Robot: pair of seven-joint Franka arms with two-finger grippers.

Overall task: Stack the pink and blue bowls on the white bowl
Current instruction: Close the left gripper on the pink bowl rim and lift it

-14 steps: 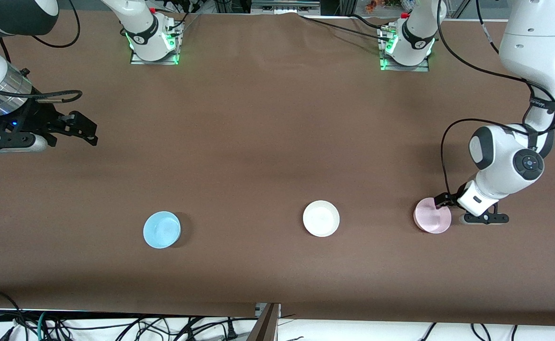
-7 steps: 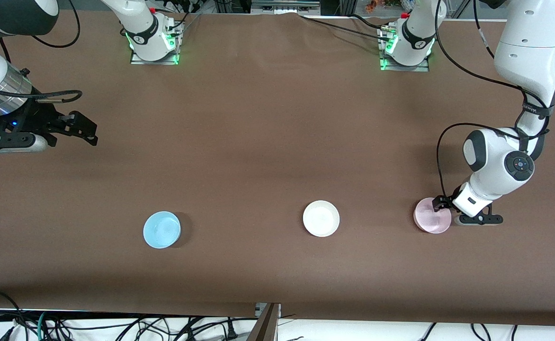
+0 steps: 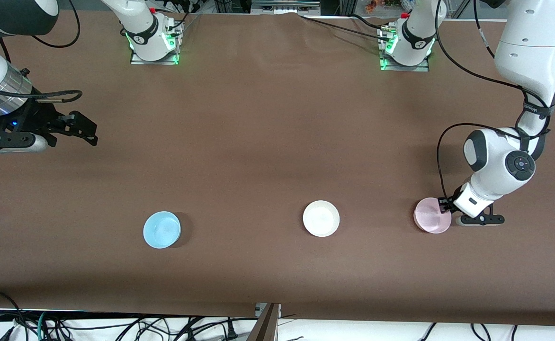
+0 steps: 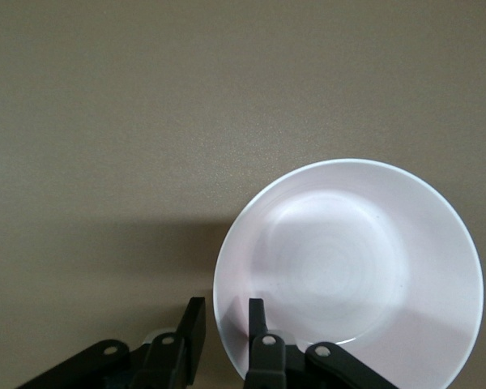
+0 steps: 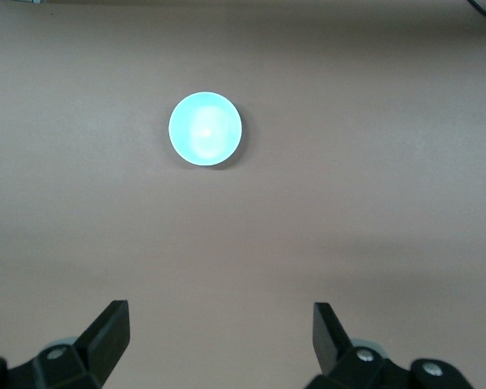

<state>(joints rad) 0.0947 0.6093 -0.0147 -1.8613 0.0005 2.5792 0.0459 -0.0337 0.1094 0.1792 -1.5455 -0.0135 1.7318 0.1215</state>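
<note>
The pale pink bowl [image 3: 431, 215] [image 4: 348, 275] sits on the brown table toward the left arm's end. My left gripper [image 3: 444, 204] [image 4: 225, 312] is down at its rim, one finger inside the bowl and one outside. The fingers stand close together, and a sliver of table still shows between the outer finger and the rim. The white bowl [image 3: 321, 218] rests beside it toward the table's middle. The light blue bowl [image 3: 162, 229] [image 5: 206, 129] lies toward the right arm's end. My right gripper [image 3: 87, 131] [image 5: 221, 320] waits open and empty above the table at that end.
The arm bases [image 3: 153, 42] [image 3: 404, 47] stand along the table edge farthest from the front camera. Cables [image 3: 116, 327] hang below the table's near edge [image 3: 277, 310]. All three bowls lie in a row about equally near the front camera.
The left gripper's fingers have drawn together astride the pink bowl's rim, and the left arm has shifted slightly toward the bowl. The right arm has not moved.
</note>
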